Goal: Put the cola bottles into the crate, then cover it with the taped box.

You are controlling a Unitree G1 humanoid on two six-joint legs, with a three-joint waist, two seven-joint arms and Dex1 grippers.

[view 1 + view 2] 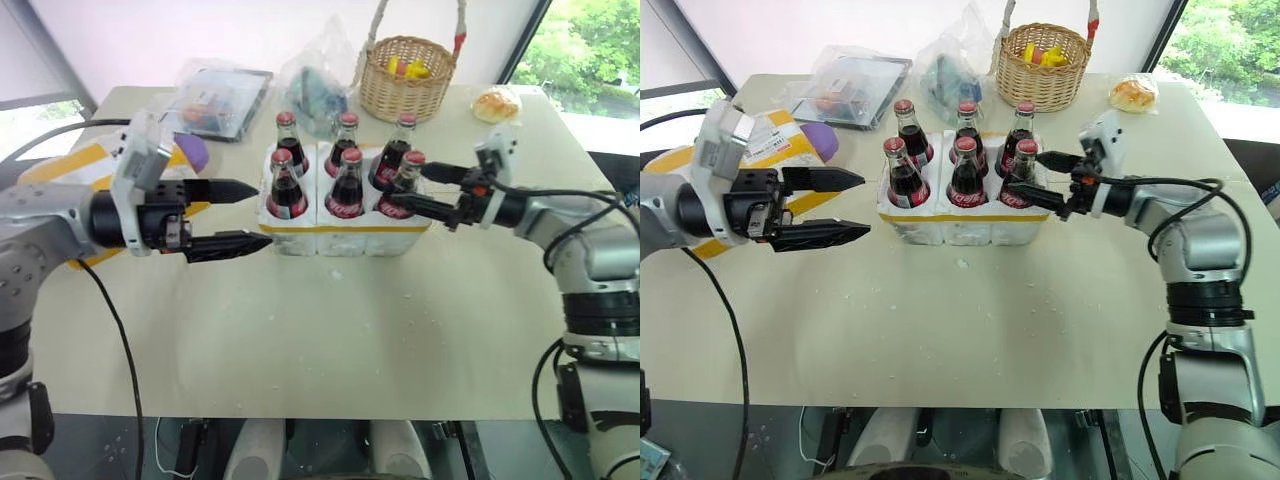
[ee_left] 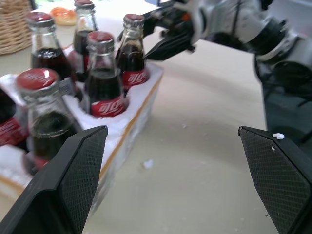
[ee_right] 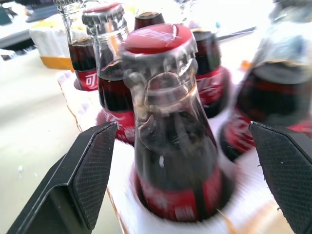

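Hovering over the table [image 1: 300, 340] at approx 9 o'clock of the crate [image 1: 345, 232], the left gripper [image 1: 235, 217] has both fingers spread wide, nothing between them, tips just short of the crate's left wall. Right gripper [image 1: 408, 188] at 3 o'clock, jaws apart either side of the front-right bottle, not pinching it. All six cola bottles [image 1: 348, 185] stand upright in the wells. Taped box [image 1: 775, 140] lies at approx 10 o'clock, behind the left arm. Wicker basket [image 1: 405, 78] at 12 o'clock, far edge.

beige table [image 1: 330, 340] with crate [image 1: 345, 238], taped box [image 1: 770, 140], wicker basket [image 1: 406, 80], bun [image 1: 497, 104]
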